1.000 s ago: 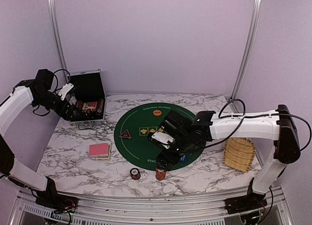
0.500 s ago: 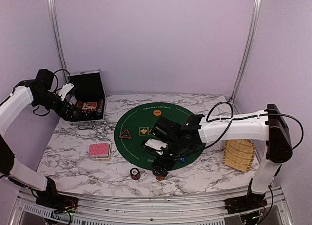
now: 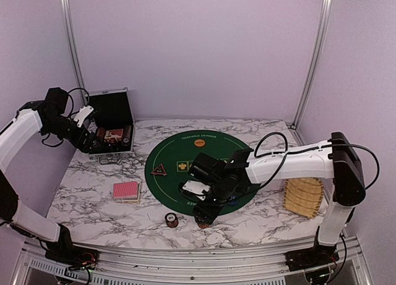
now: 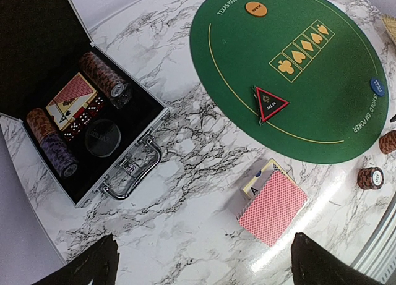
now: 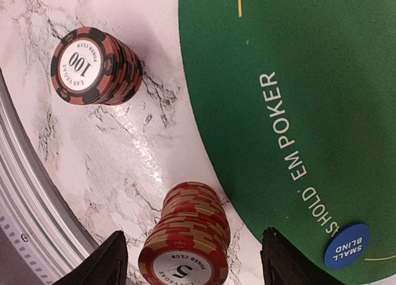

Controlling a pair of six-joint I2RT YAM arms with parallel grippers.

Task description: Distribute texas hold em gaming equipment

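Observation:
A red chip stack marked 5 [image 5: 189, 242] stands on the marble just off the green poker mat [image 5: 297, 81]. My right gripper [image 5: 195, 260] straddles it, open, with a gap on each side. A darker stack marked 100 [image 5: 93, 65] stands apart, and a blue small-blind chip [image 5: 346, 246] lies on the mat. In the top view the right gripper [image 3: 204, 212] is low over the red stack [image 3: 203, 221]. The red-backed deck [image 4: 272, 208], triangular marker [image 4: 269, 104] and orange button [image 4: 256, 8] show below my left gripper [image 4: 207, 266], which hangs open and empty.
An open black case [image 4: 93, 112] at the back left holds more chip rolls and cards. A wicker tray [image 3: 303, 195] sits at the right. The table's front rail [image 5: 25, 223] runs close in front of the two chip stacks.
My right gripper has come down and towards the front edge until its fingers flank the red chip stack, and its jaws have narrowed a little. The left arm has not moved.

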